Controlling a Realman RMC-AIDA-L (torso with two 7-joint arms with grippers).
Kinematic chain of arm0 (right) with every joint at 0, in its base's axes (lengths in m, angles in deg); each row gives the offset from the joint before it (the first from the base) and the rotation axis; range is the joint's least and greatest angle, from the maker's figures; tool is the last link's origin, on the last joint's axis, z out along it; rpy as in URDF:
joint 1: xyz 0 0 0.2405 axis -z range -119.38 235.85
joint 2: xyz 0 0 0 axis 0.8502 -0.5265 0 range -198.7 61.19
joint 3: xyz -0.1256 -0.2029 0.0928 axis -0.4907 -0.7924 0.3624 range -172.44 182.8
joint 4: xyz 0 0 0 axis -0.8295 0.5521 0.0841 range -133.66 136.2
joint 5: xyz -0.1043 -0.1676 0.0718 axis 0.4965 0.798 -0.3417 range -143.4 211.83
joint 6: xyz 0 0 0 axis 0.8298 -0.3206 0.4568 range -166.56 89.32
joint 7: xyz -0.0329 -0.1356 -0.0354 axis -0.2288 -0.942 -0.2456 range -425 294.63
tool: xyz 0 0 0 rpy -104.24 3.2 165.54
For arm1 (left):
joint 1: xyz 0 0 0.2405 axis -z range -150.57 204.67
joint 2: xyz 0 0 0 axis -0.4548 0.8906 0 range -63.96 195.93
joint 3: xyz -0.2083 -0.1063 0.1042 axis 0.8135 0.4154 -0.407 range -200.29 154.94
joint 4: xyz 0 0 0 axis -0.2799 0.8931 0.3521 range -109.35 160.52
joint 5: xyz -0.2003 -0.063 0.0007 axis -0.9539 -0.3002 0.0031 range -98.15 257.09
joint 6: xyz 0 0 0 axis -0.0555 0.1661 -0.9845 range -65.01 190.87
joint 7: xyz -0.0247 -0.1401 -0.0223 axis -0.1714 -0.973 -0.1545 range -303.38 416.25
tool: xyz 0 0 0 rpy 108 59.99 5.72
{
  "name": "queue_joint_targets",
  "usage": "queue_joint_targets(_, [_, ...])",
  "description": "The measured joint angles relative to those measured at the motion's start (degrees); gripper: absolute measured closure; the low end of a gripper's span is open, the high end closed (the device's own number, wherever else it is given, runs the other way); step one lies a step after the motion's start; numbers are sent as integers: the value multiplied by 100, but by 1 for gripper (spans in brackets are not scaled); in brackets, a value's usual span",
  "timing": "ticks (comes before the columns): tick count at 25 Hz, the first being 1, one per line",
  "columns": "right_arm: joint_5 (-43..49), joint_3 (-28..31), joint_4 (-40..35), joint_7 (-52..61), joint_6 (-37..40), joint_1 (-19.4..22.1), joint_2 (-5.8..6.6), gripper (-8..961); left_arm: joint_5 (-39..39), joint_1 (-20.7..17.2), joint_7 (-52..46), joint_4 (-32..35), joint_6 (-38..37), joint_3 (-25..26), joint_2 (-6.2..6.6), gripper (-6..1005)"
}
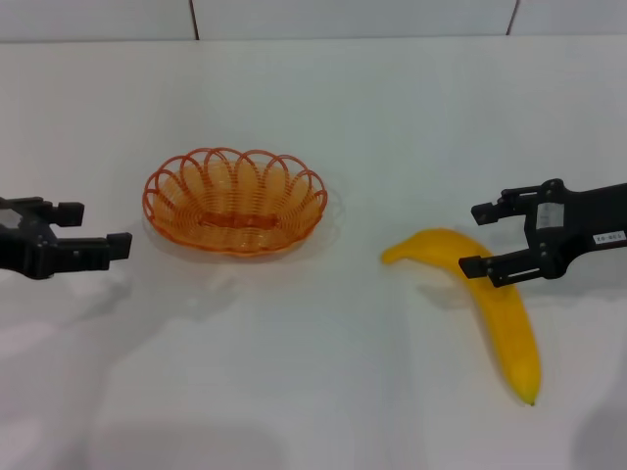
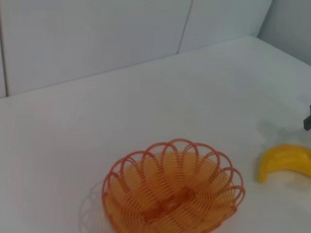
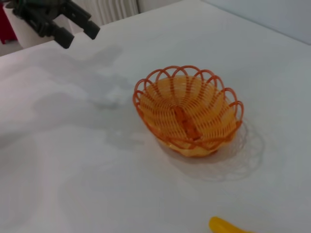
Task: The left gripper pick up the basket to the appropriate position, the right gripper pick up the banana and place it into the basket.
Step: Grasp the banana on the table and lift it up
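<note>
Basket (image 1: pixel 235 201) sits empty on the counter (image 1: pixel 323 372), at 3 o'clock of my left hand (image 1: pixel 98 227), near but apart; that hand is released, nothing held. Banana (image 1: pixel 495 308) lies long axis about 11 to 5 o'clock; my right hand (image 1: pixel 480 238), released too, hovers over its upper half, lower finger across it. Right hand nearer banana
</note>
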Motion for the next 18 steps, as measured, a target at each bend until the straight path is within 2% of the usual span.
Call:
queue_joint_targets(7, [-9, -193, -102, 274, -140, -10, -35, 134, 2, 50, 62, -130, 1, -5, 4, 187])
queue_joint_targets(12, [-12, -1216, -168, 840, -878, -12, -35, 134, 31, 119, 96, -311, 6, 19, 16, 187])
queue_joint_targets(18, [-199, -2686, -858, 1653, -1536, 239, -38, 134, 38, 126, 140, -336, 8, 38, 17, 187])
